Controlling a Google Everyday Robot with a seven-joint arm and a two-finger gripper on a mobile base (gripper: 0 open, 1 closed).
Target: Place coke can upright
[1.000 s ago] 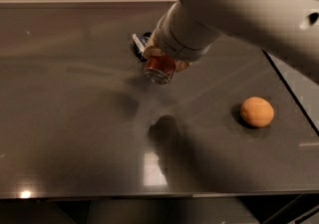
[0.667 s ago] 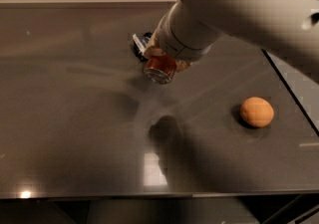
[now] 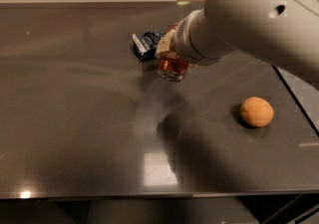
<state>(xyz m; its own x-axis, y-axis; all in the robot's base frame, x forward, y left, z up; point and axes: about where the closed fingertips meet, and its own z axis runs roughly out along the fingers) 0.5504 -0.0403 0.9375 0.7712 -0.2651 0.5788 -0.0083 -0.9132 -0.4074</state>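
Note:
The coke can [image 3: 173, 67], red with a silver end, hangs under the wrist of my white arm, which reaches in from the upper right. My gripper [image 3: 172, 58] is shut on the can and holds it above the dark table [image 3: 75, 118], just right of the snack bag. The can's bottom end points down and slightly toward the camera. The arm hides the can's upper part and most of the gripper. The can's shadow falls on the table below it [image 3: 167, 123].
A dark blue and white snack bag [image 3: 146, 44] lies on the table just left of the gripper. A round orange fruit [image 3: 256, 111] sits at the right, near the table's right edge [image 3: 299, 103]. The front edge runs along the bottom.
My gripper has moved a little to the right with the can, showing more of the snack bag. The orange has not moved.

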